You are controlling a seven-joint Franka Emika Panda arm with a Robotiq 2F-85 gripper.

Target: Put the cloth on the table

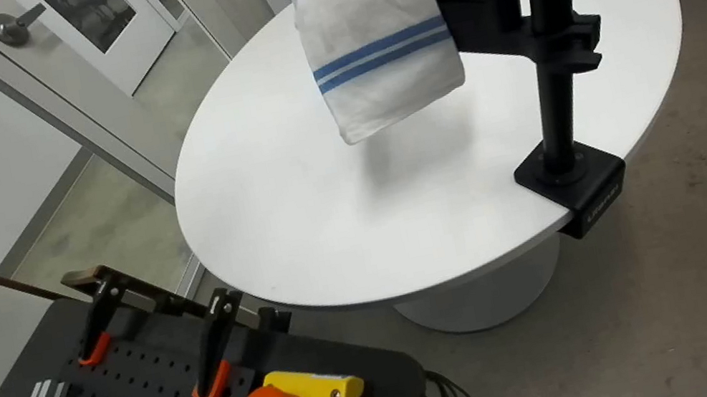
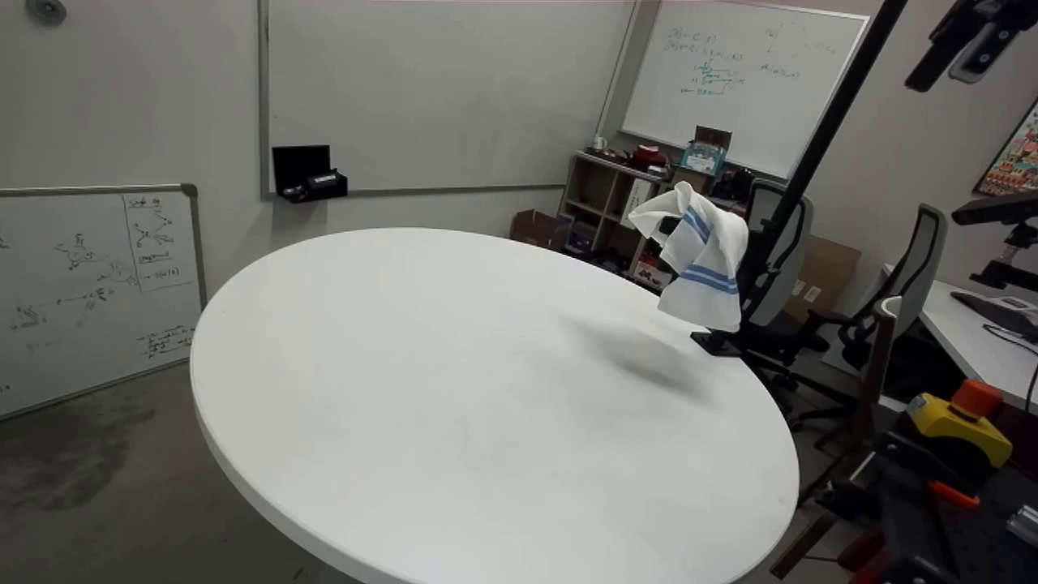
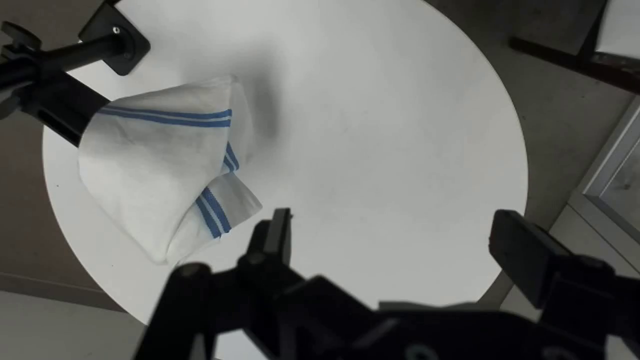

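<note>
the soft white fabric cloth with paired blue stripes hangs draped over the sideways black arm of a tall black pole stand, above the large round white table rather than lying on it. the black two-fingered pincer is spread wide, holds nothing and does not touch the fabric. reaching too deep could catch the rigid arm beneath the cloth and wrench the stand, which is clamped at the rim. too shallow a pinch might let the loose folds slip; with the pole so near the edge, a dropped cloth could slide off the table instead of settling on it. the weave looks limp and lightly creased, falling in broad flaps to pointed corners; the tabletop looks smooth and matte, the stand hard and square-footed.
</note>
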